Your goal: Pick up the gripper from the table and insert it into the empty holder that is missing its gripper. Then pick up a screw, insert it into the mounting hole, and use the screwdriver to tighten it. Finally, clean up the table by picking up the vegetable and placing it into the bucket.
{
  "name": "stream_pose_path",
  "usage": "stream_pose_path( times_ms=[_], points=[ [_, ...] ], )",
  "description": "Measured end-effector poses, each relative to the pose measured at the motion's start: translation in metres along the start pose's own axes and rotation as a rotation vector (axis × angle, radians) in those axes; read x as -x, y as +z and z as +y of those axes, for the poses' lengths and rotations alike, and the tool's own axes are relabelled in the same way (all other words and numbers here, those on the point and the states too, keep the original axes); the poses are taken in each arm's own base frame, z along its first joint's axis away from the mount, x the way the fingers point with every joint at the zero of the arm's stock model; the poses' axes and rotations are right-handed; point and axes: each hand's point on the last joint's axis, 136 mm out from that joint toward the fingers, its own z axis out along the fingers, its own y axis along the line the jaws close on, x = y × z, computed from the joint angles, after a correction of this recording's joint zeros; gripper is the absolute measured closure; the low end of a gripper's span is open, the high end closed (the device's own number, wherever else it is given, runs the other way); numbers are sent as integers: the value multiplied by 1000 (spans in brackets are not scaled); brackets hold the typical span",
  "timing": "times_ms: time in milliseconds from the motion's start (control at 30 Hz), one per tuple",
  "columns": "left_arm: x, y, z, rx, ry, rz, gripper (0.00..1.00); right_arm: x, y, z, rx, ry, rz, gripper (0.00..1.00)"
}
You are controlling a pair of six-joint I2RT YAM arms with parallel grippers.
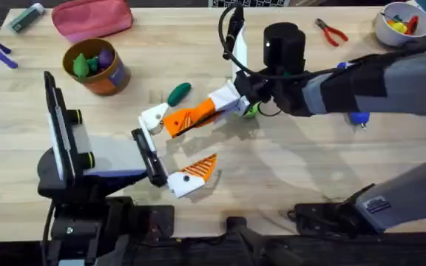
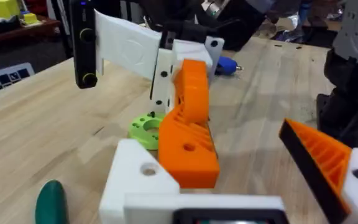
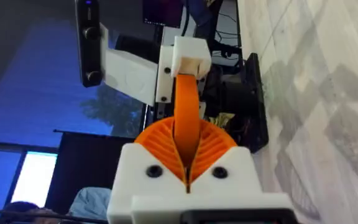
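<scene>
Two tools met at the middle of the pale wooden tabletop.

- The right tool, white-fingered with orange ribbed pads, was clamped edge-on around the small orange ribbed plastic wedge, the gripper.
- The wedge stood tilted with its lower end touching the bare white plastic block, the holder. Judged: it was held there for seating into the mount.
- The left tool was spread wide and empty. The bare holder was one finger; the other finger carried its own orange pad. Probably it was spread so to leave room beside the holder.
- The mounting hole lay open and unscrewed, just beside the wedge's own hole.
- The dark-green oblong toy vegetable lay near the holder, not yet cleared.
- The round orange-brown bucket stood well beyond the holder.
- The chunky bright-blue screwdriver lay farther off, behind the wedge.
- Writing: the bucket's blue label was too small to read; no other marking was legible.
</scene>
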Motion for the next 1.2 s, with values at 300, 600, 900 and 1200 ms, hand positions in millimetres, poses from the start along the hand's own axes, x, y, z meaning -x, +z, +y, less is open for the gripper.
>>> stream_pose_path(
  times_ms=[300,600,900,1200],
  points=[
    [0,0,0,0,0,0,14,0,0,0,0,29,0,992],
    [0,0,0,0,0,0,13,3,0,-2,-12,48,-19,992],
    [0,0,0,0,-1,0,15,6,0,-2,-18,48,-30,992],
    [0,0,0,0,0,0,13,9,0,-3,-26,45,-43,992]
  ],
)
